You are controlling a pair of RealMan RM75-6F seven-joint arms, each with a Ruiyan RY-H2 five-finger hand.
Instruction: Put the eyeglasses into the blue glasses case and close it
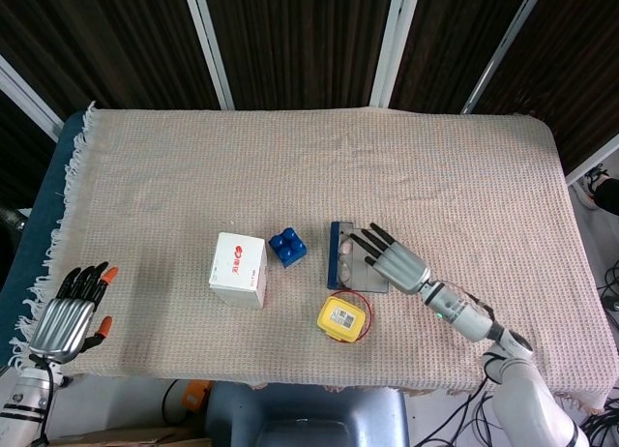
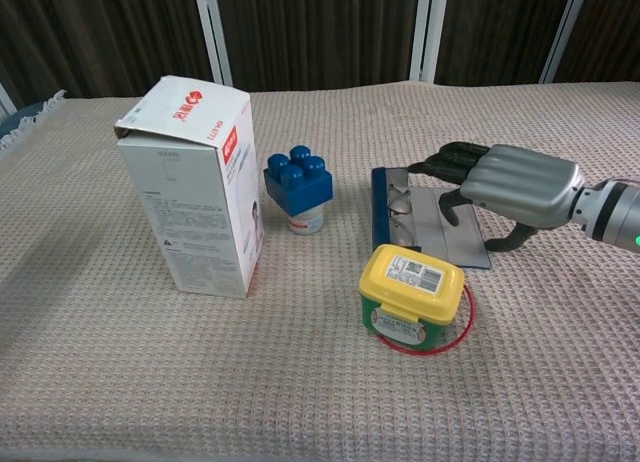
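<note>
Over the open blue glasses case [image 2: 432, 225] (eyeglasses [image 2: 402, 201] inside) hover the right hand's [image 2: 510, 187] spread fingers [image 2: 448, 161].

Right hand [image 1: 397, 263]: arm reaching in, palm down, fingers spread, empty. Left hand [image 1: 66, 321]: low at near-left edge, fingers approx. straight, apparently empty.
</note>
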